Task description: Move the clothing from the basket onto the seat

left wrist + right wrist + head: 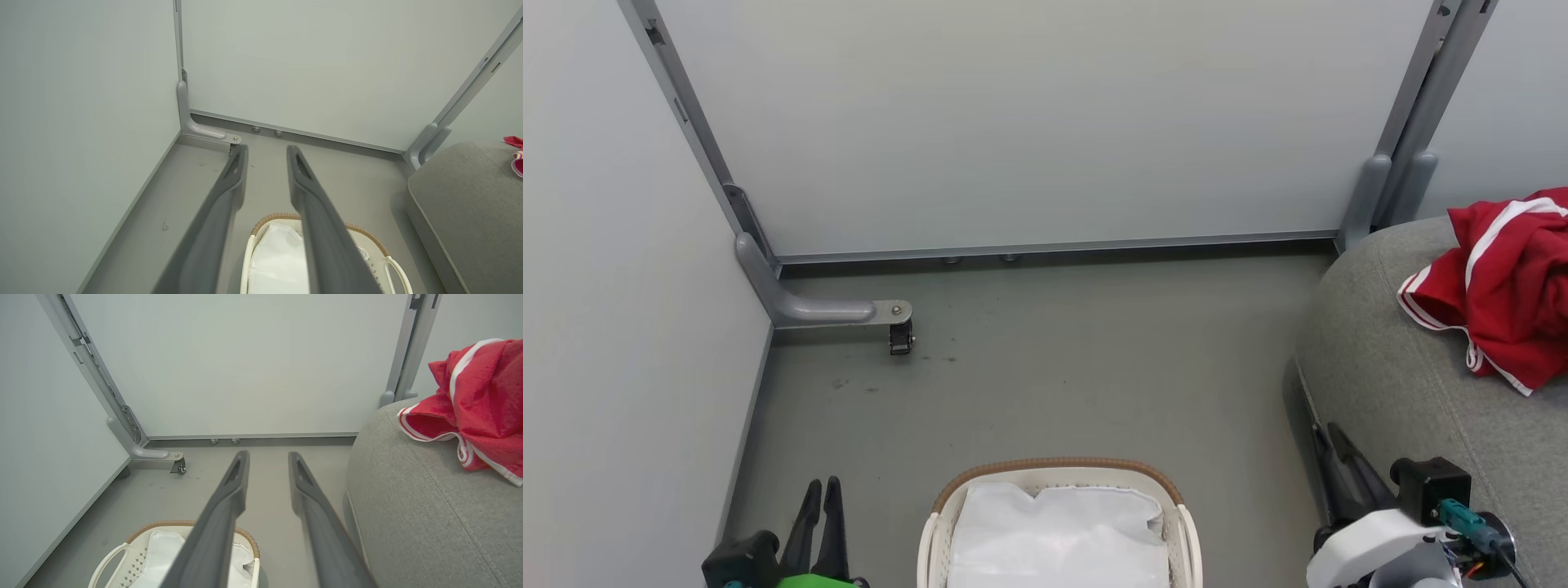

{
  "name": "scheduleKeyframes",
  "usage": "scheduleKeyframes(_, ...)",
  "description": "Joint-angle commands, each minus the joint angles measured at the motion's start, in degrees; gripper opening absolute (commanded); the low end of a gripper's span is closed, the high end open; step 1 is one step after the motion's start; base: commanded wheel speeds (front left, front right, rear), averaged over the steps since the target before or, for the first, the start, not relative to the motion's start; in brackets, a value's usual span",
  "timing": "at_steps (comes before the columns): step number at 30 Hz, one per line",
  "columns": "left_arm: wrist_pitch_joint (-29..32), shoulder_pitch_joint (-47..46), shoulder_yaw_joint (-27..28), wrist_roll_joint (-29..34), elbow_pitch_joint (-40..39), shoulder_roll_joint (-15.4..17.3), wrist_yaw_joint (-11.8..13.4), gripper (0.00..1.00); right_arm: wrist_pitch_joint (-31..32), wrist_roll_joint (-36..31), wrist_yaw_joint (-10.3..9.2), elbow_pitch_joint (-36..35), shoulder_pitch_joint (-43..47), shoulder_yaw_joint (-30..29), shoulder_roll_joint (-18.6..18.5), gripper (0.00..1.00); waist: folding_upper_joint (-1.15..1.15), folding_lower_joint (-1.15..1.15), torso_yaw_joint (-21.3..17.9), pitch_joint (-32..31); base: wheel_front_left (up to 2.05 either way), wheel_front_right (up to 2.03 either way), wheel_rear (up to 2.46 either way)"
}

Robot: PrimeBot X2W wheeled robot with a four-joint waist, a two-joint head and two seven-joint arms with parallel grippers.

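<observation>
Clothing (pixel 1494 286), red with white stripes: heaped on the grey seat (pixel 1405 392), far right in the head view. Basket (pixel 1058 467): near centre on the floor, holding a white liner (pixel 1054 531). Left gripper (pixel 821 490) near left; right gripper (pixel 1325 431) near right, beside the seat.
Left wrist view: left gripper (pixel 267 150) parted, empty, above the basket (pixel 280 215).
Right wrist view: right gripper (pixel 268 455) parted, empty; clothing (pixel 478 400) on the seat (pixel 408 498), right.

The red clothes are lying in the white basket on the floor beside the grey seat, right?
No: the red clothes lie on the grey seat, not in the white basket, as the head view shows. The basket does stand on the floor beside the seat.
</observation>
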Motion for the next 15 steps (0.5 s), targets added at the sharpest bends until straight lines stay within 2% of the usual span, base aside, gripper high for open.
scheduleKeyframes(1,0.05,0.07,0.01,-0.13,0.40,-0.06,-0.03,0.00,0.13,0.16,0.00,0.41,0.21,-0.05,0.09,0.00,0.00,0.00,0.00,0.01,0.00,0.00,0.00)
scheduleKeyframes(15,3.85,-1.74,3.98,-11.60,0.10,-1.19,-2.11,0.00,4.07,14.88,-0.01,-0.89,-0.39,-1.42,0.00,0.00,0.00,0.00,-0.31,0.36,0.00,0.00,0.00)
